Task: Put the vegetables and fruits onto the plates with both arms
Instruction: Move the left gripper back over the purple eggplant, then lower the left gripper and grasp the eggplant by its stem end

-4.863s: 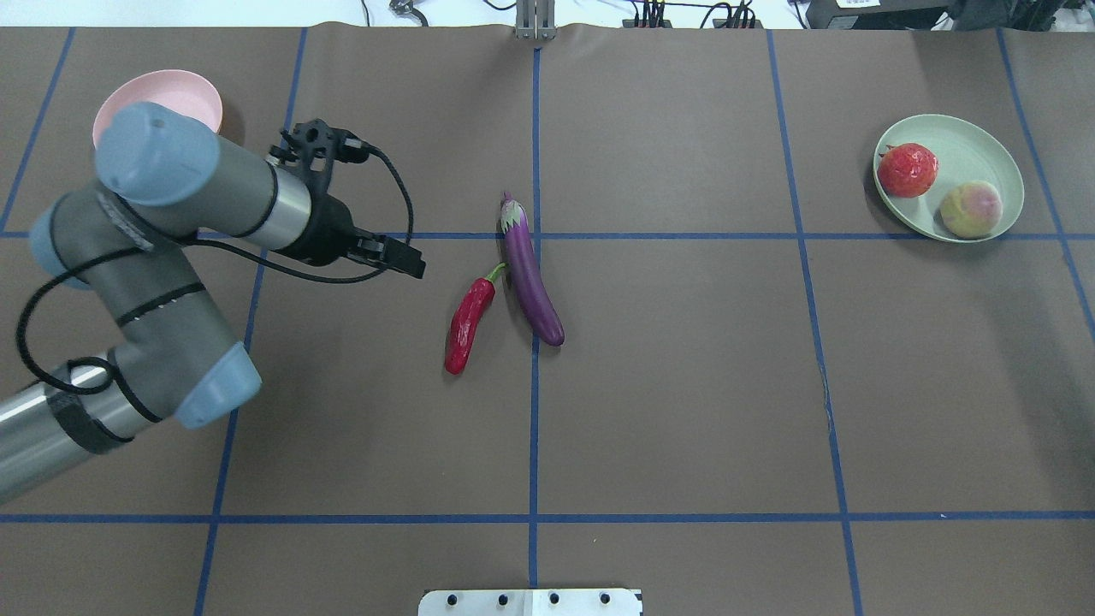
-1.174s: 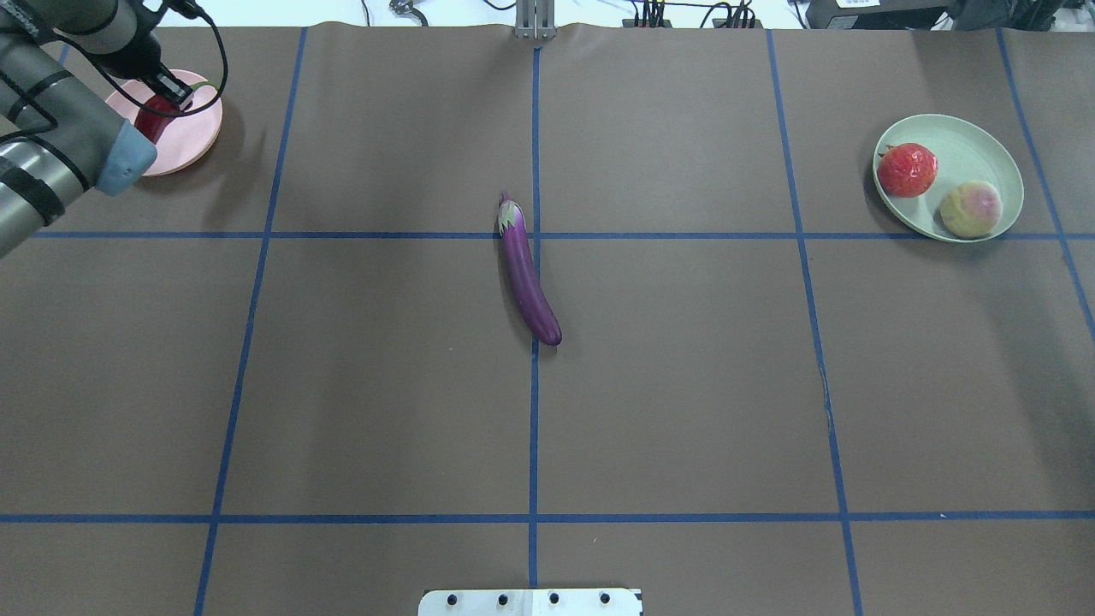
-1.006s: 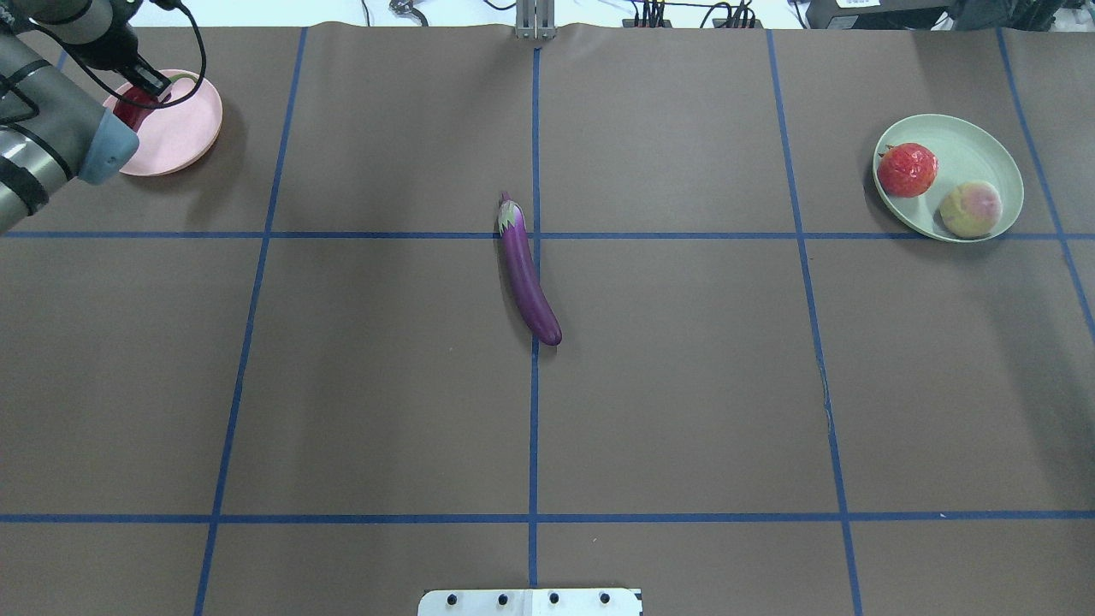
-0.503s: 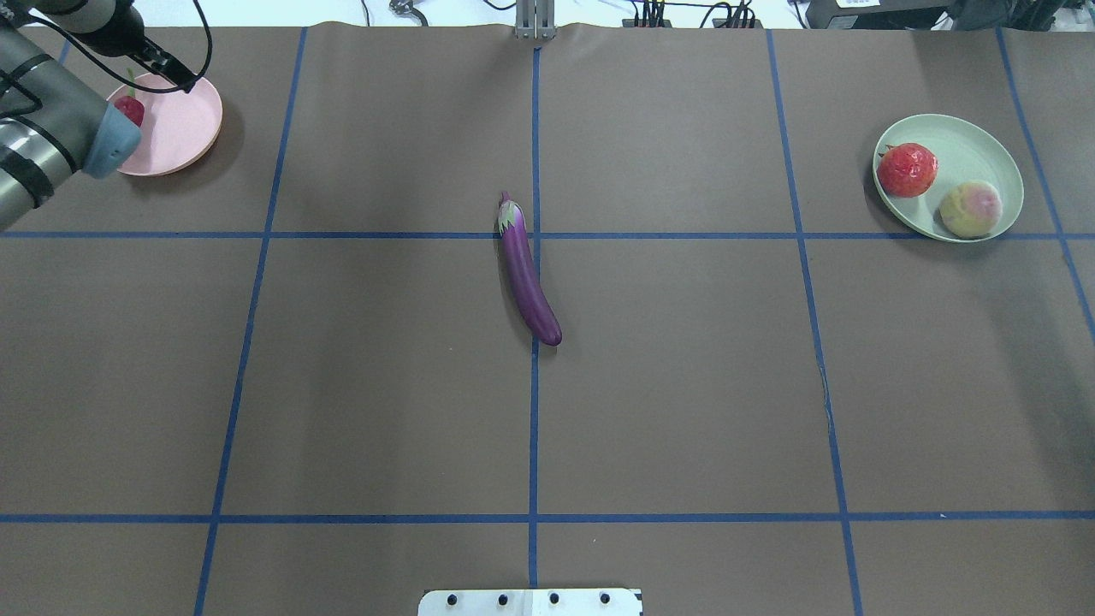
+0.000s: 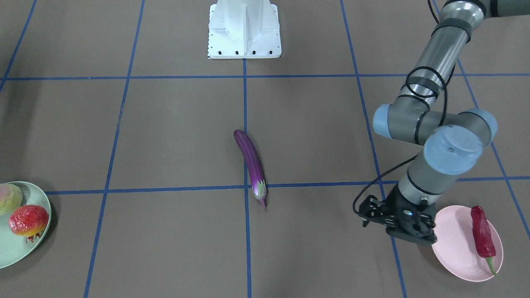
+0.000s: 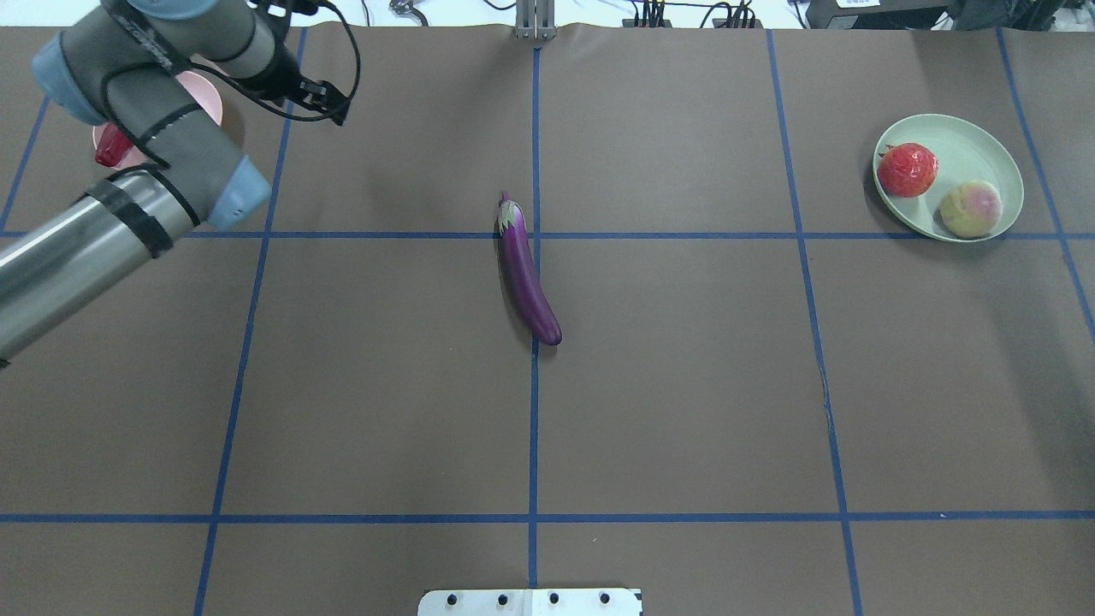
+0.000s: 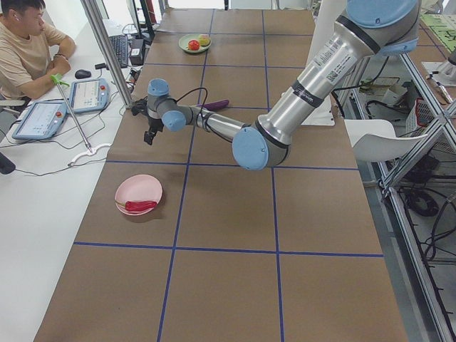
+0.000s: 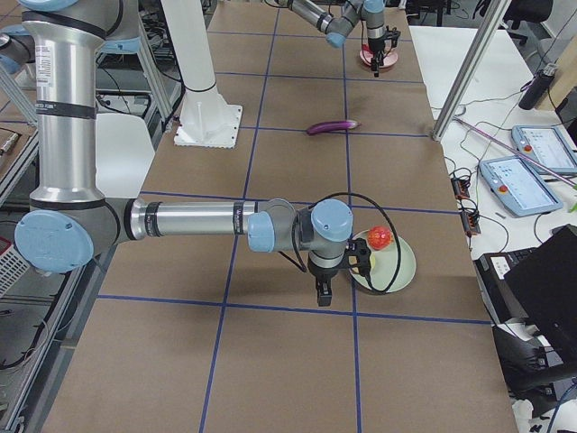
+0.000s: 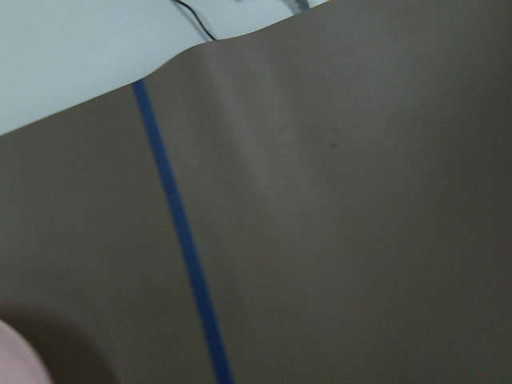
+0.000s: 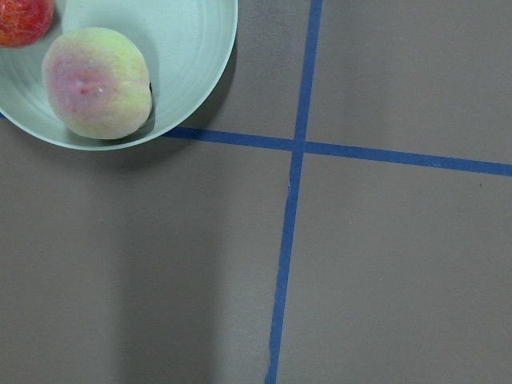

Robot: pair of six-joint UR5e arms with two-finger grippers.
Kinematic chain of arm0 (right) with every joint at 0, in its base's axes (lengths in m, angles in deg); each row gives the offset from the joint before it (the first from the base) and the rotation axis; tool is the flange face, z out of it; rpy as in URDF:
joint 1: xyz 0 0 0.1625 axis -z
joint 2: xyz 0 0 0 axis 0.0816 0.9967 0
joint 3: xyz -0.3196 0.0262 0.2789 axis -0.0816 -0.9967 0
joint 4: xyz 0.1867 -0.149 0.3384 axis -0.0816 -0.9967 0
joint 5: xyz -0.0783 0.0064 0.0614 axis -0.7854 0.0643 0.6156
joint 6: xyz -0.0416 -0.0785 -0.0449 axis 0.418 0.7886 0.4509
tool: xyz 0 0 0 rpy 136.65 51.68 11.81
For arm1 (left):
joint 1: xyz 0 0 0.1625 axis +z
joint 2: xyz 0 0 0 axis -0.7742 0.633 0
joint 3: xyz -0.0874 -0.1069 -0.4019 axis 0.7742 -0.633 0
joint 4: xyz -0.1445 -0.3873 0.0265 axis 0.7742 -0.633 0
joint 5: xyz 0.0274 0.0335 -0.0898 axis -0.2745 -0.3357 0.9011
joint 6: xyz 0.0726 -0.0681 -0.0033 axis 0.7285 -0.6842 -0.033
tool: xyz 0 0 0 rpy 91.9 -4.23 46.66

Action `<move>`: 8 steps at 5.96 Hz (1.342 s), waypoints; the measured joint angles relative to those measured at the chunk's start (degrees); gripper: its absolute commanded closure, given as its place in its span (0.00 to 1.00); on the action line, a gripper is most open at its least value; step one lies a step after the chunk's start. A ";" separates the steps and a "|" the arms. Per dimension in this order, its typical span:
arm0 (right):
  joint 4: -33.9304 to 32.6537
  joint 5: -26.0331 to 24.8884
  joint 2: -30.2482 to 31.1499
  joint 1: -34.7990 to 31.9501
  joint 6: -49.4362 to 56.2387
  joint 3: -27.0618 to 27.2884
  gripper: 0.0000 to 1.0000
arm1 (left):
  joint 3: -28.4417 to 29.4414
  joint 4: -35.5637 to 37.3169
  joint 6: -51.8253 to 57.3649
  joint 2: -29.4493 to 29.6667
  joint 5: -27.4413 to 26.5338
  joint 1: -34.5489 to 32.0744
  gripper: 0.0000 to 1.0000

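**A:** What is left to do?

**B:** Nearest the robot, the purple eggplant (image 6: pixel 526 274) lies alone at the middle of the brown desk (image 6: pixel 684 385), on no plate. It is the one item not yet placed.

**A:** And farther off?

**B:** On the robot's right, the mint green plate (image 6: pixel 984 141) holds the pomegranate (image 6: pixel 907 169) and the peach (image 6: pixel 971 209). Farthest, the pink plate (image 5: pixel 455 244) holds the red chili (image 5: pixel 482 234). Three of four look done.

**A:** The arms?

**B:** The left arm (image 5: pixel 430 120) hangs beside the pink plate, carrying nothing. The right arm (image 8: pixel 198 219) hovers by the green plate. Both arms' jaws are apart.
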 measured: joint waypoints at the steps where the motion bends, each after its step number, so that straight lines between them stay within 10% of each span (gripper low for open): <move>1: 0.00 0.00 0.00 0.00 -0.01 0.03 0.00 | -1.30 0.42 -9.81 2.57 -0.31 5.15 0.00; 4: 0.02 0.00 -0.09 0.00 -0.02 0.09 0.00 | -1.93 6.34 -31.23 9.78 -8.77 16.98 0.00; 6: 0.08 0.00 -0.16 0.00 0.01 0.11 0.00 | -1.80 9.73 -35.84 10.93 -14.93 20.43 0.50; 7: 0.08 0.00 -0.17 0.00 0.02 0.08 0.00 | -1.63 10.18 -36.09 10.84 -17.21 21.19 0.50; 8: 0.08 0.00 -0.17 0.00 0.03 0.06 0.00 | -1.61 11.04 -35.97 10.71 -18.04 21.44 0.85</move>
